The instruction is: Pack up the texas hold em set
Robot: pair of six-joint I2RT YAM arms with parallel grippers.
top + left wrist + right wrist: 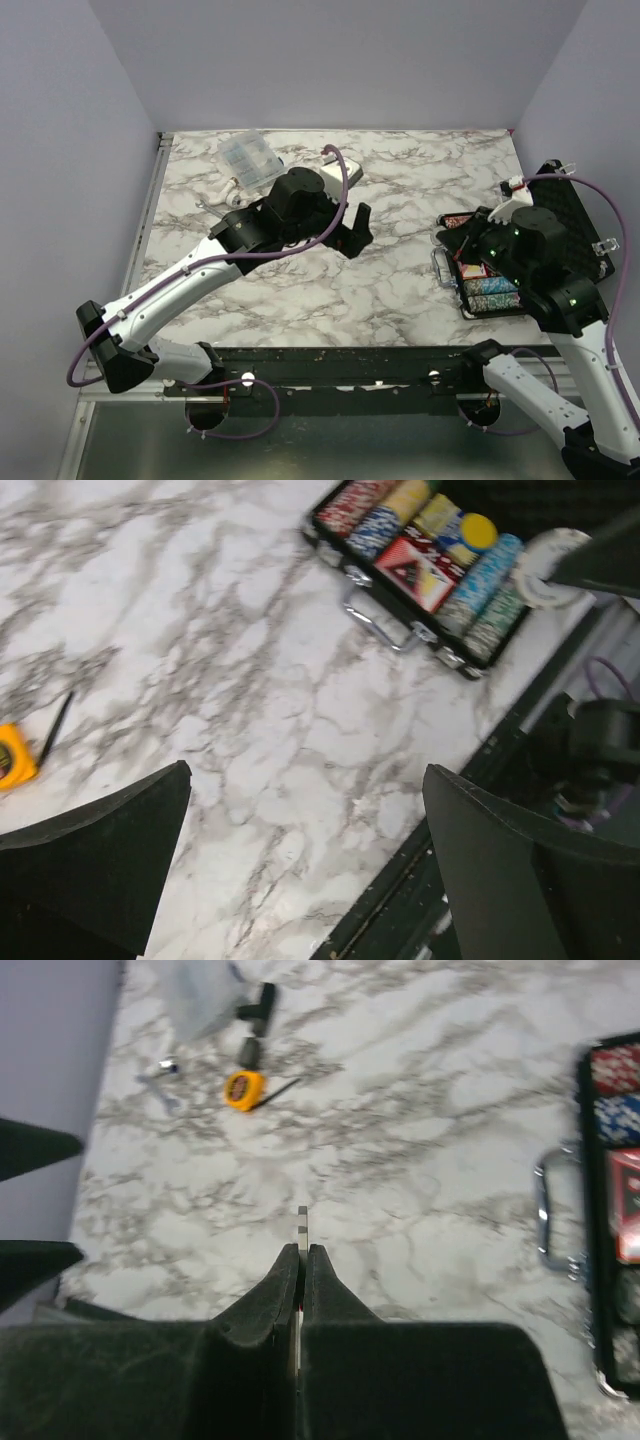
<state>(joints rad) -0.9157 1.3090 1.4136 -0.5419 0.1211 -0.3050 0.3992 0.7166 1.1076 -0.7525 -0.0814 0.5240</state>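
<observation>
Your right end effector [302,1255] pinched what looked like a white disc [302,1222] over the briefcase [582,215] at three o'clock, likely for stowing; your left end effector [305,780] hung spread, empty.

White-and-black arms [180,282], purple cables [345,185], black left pincer [307,780], right pincer [302,1252]

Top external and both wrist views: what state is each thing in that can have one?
black briefcase: open, lid laid back.
red card box: lying flat inside the briefcase.
yellow disc: lying in the briefcase beside the red card box.
left hand: open, empty.
right hand: shut on the white disc.
white disc: held at its edge by the right hand.
</observation>
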